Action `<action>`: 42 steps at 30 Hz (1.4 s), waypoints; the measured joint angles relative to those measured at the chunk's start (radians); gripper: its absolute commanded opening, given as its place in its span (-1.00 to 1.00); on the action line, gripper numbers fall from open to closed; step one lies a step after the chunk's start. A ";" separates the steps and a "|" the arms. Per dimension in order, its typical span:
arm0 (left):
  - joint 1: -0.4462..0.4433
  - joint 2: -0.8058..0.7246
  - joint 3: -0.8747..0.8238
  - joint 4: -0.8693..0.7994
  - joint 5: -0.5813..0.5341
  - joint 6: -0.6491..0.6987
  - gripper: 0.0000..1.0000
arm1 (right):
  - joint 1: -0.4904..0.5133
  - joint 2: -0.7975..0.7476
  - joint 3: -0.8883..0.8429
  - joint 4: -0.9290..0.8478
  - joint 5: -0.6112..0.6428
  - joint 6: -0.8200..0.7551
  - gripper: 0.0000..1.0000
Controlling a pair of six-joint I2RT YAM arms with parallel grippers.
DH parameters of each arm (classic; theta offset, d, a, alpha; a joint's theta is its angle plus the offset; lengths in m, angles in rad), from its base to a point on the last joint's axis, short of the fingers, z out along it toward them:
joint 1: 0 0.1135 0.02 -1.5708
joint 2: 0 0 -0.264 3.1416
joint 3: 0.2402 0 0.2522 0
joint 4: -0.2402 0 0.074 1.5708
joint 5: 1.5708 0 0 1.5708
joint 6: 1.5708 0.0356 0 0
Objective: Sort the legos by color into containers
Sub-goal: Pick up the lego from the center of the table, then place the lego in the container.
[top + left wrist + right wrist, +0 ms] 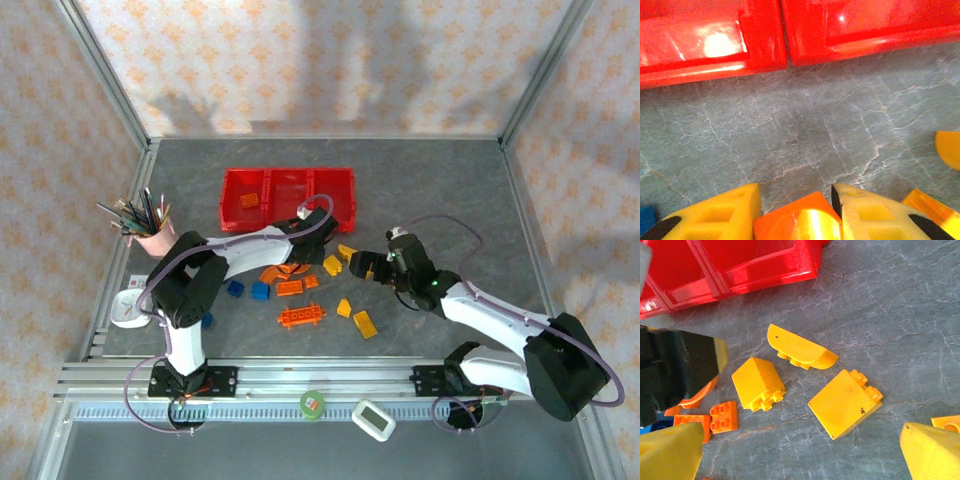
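Scattered legos [260, 291] in blue, orange and yellow lie on the grey counter [440, 190] at lower centre of the overhead frame, a flat orange plate [302, 317] nearest the arm bases. Just beyond, the right gripper [804, 430] hovers with jaws wide apart. Its wrist camera picks out three yellow bricks [845, 402] beneath it, studs showing, a detail too small to read from above. The left gripper [796, 196] has its jaws closing around an orange brick [795, 222], a move plain in its own wrist view, just short of the red containers [765, 55]. Overhead, at upper centre, one orange piece [248, 200] sits in the leftmost bin. A pink pencil cup [152, 240] stands at left.
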 measured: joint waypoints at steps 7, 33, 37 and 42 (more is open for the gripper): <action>0.032 -0.066 -0.002 -0.001 -0.001 0.000 -0.32 | 0.001 0.000 0.044 -0.029 -0.017 -0.040 0.99; 0.491 0.064 0.408 -0.045 -0.073 0.111 -0.32 | 0.062 0.241 0.296 0.085 -0.063 -0.009 0.99; 0.507 0.159 0.433 -0.045 -0.079 0.116 -0.18 | 0.062 0.242 0.298 0.085 -0.048 -0.010 0.99; 0.511 0.207 0.446 -0.061 -0.083 0.138 0.06 | 0.062 0.243 0.311 0.076 -0.040 -0.017 0.99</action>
